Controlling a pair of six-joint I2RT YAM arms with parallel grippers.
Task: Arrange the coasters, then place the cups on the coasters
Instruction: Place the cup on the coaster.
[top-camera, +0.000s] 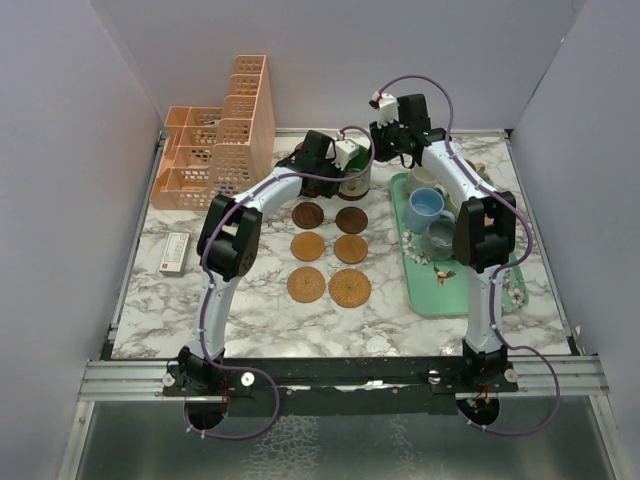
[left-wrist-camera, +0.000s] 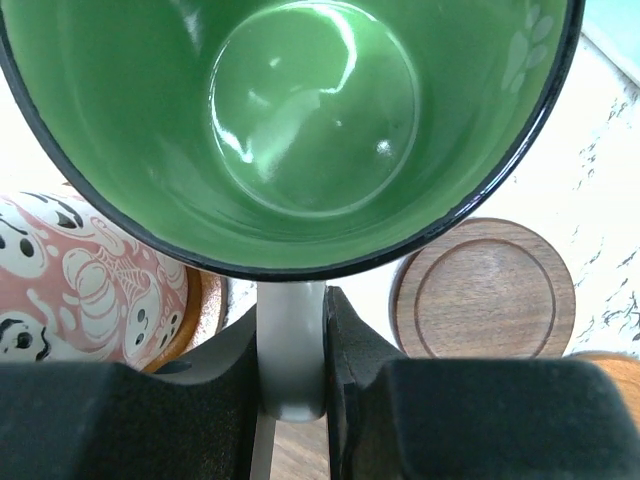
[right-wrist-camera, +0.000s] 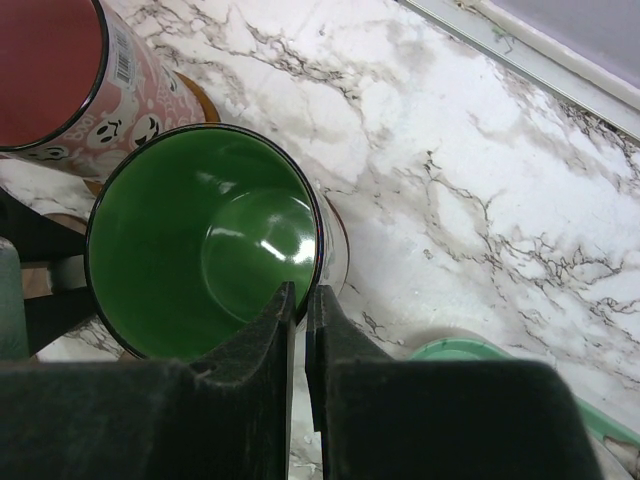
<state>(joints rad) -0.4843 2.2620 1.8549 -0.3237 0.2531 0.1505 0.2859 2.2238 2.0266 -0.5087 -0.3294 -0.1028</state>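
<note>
Green cup upright at far middle of desk, just beyond the far end of the coaster rows, glossy green inside, dark rim. Whether it rests on a coaster cannot be told; its base is hidden. Left pincer narrow, clamped on the cup's grey handle, which stands upright between the two dark fingers. Right pincer narrow too, fingers astride the cup's rim, one inside the green wall and one outside, apparently pinching it. Red cup just left of the green one, close but apart, pink outside with white ghost-like figures, seated on an orange-brown coaster whose edge shows below it. Dark coaster lies flat and bare just beside the green cup, ringed groove on its face. Top view: six coasters bare in two columns of three, darkest pair at the far end, lighter ones toward the near edge. To the right, mint-green tray carries more cups, among them a blue cup and a grey cup, partly under the right arm. Far left, peach lattice organiser. Near left, a small white box lying flat.
</note>
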